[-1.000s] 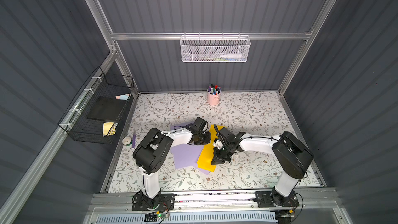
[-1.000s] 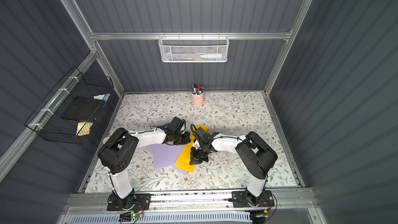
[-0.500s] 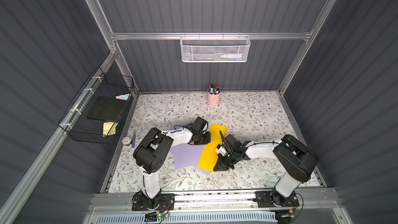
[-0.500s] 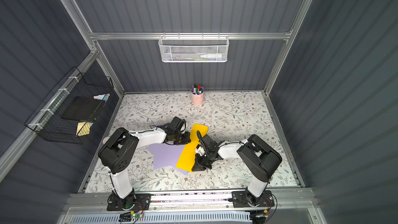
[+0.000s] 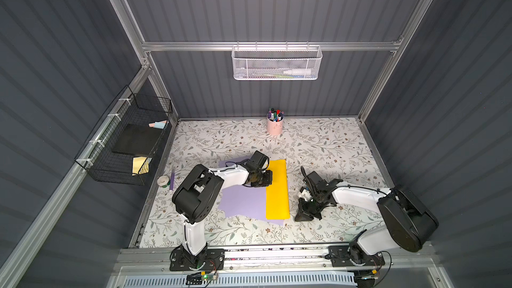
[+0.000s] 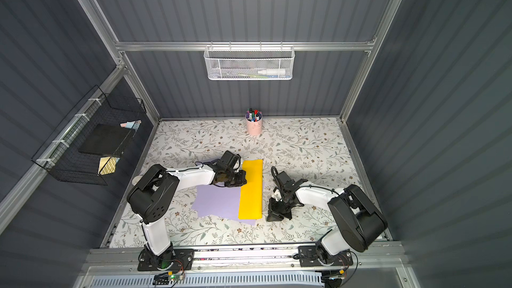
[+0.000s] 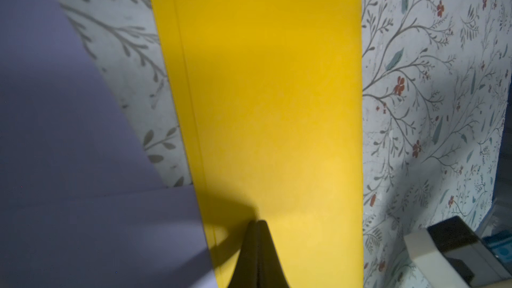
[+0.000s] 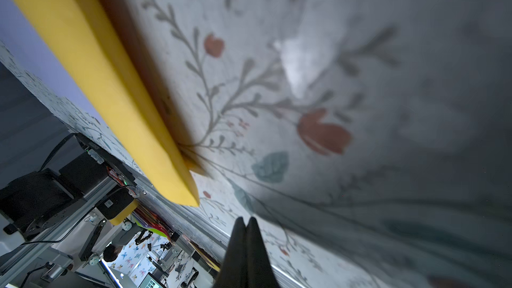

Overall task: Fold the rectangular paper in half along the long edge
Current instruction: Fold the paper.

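Long yellow rectangular paper, folded to a narrow strip, flat on the floral-patterned desk at the centre of both top views, long sides running up and down the frame. Under its left side and lower end, a larger pale lilac paper sheet, spreading leftward. At the strip's left edge, in its upper half, the left hand: jaws pressed together, nothing between them, joined tips down on the yellow surface just inside that edge. In the left wrist view, same hand at lower centre, its shadow meeting the tips on the yellow; a thin offset line along the strip's left side. Just right of the strip's lower right corner, near but apart, the right hand: jaws likewise closed and empty, tips aimed at bare desk, contact with it unclear. In the right wrist view, strip's corner up-left of the tips, dark shadow beside it. Pink cup of pens at the upper desk edge, well apart.
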Action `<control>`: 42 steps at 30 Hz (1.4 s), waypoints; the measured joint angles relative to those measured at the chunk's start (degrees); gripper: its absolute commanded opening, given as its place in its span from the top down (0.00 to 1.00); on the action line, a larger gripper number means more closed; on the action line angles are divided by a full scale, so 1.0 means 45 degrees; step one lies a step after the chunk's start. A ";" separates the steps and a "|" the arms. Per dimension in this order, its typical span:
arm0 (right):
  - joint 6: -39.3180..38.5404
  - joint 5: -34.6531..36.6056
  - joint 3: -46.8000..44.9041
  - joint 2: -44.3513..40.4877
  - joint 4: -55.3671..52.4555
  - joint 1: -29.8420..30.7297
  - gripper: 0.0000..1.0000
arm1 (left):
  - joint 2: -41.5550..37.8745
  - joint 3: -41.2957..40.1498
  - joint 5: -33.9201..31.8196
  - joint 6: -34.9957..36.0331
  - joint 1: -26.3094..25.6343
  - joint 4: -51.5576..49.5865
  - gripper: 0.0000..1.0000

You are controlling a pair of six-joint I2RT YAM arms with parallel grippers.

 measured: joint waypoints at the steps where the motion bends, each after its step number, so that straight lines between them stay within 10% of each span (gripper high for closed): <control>1: -0.0049 0.0092 0.0005 -0.0257 -0.0219 -0.0136 0.91 | 0.0000 0.0000 0.0000 0.0005 0.0000 0.0000 1.00; 6: 0.0087 0.0121 -0.0131 -0.1831 0.0063 -0.0413 0.44 | 0.0000 0.0000 0.0015 0.0034 0.0000 0.0000 1.00; 11: 0.0879 -0.0330 -0.1049 -0.2633 0.2307 -0.0413 0.36 | 0.0005 0.0000 0.0019 0.0034 0.0000 0.0000 1.00; 25: 0.2239 -0.2472 -0.2147 0.0884 0.8495 -0.0423 0.57 | 0.0058 0.0058 0.0029 0.0039 0.0000 0.0005 1.00; 42: 0.2200 -0.2769 -0.1914 0.1433 0.8733 -0.0058 0.88 | 0.0194 0.0209 0.0126 0.0039 0.0000 0.0005 1.00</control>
